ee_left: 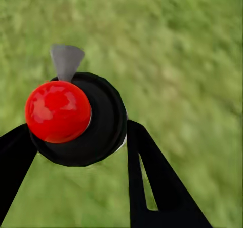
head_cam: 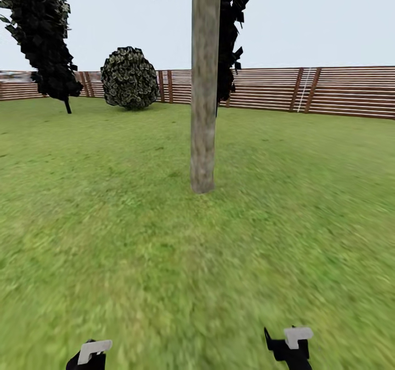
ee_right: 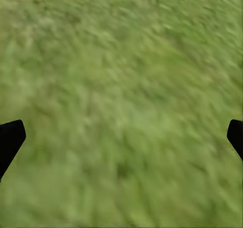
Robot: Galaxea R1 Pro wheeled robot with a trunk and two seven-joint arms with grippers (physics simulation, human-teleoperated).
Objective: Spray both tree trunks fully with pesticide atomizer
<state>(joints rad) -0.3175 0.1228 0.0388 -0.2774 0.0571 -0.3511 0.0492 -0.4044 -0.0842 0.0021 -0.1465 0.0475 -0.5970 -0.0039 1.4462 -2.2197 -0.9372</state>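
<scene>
Garden lawn (head_cam: pixel 109 238) seen ahead, closed off by slatted fence (head_cam: pixel 351 93); round bush (head_cam: pixel 130 78) and dark conifer (head_cam: pixel 44 35) stand far off. Tree trunk (head_cam: pixel 204 84) seen straight ahead, well apart from arms; no pale specks seen on it.

Pesticide atomizer (ee_left: pixel 76 119), red knob up, is held between fingers of left gripper (ee_left: pixel 76 152). Right gripper (ee_right: pixel 121 137) is spread wide, nothing held, grass beneath.

Step judged: pick-up done, approach to first trunk under way. Next called for: closer advance, left arm raised, nozzle aimed at trunk.
</scene>
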